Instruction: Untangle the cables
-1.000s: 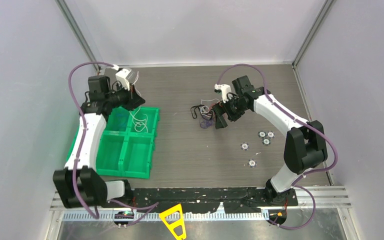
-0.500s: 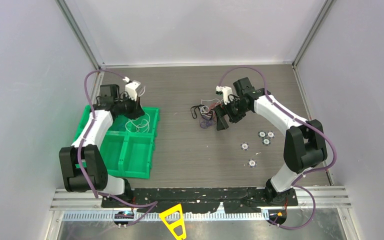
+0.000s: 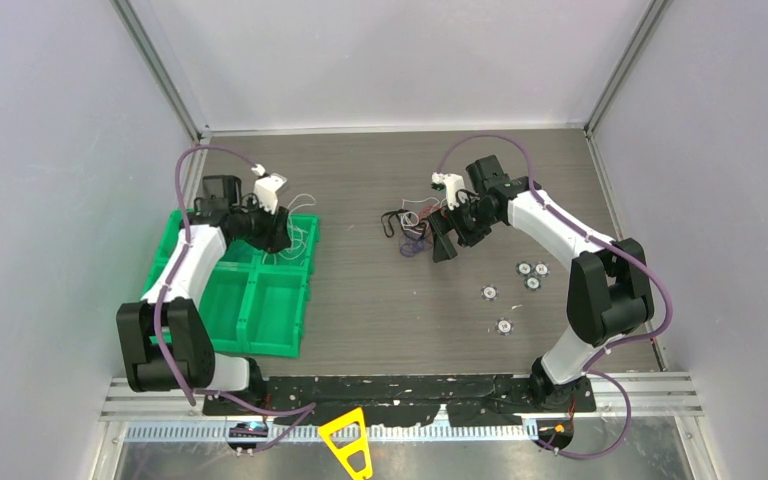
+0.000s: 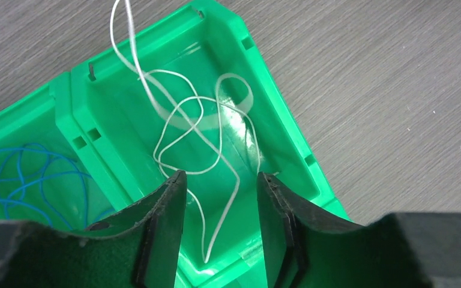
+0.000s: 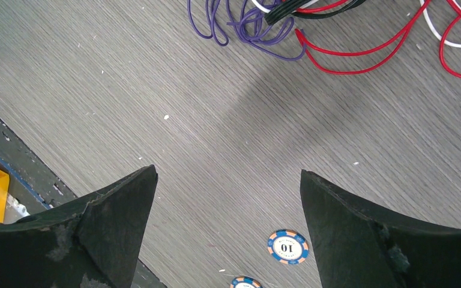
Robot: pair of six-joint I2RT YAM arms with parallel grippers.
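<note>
Thin looped cables (image 5: 249, 30); glossy green bin (image 4: 276, 108)

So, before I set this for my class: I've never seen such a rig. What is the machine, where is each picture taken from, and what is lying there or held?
The machine is two robot arms bolted side by side at a table. The wide picture looks down from above and behind them. The other two come from cameras on the wrists; the dark shapes at their bottom edge are each arm's own fingers. The left gripper hangs open over a green tray, where a white cable lies loose in one compartment and a blue cable in the next. The right gripper is open above the table, near a tangle of purple, red, black and white cables. Small round chips lie nearby. Neither gripper holds anything.
</note>
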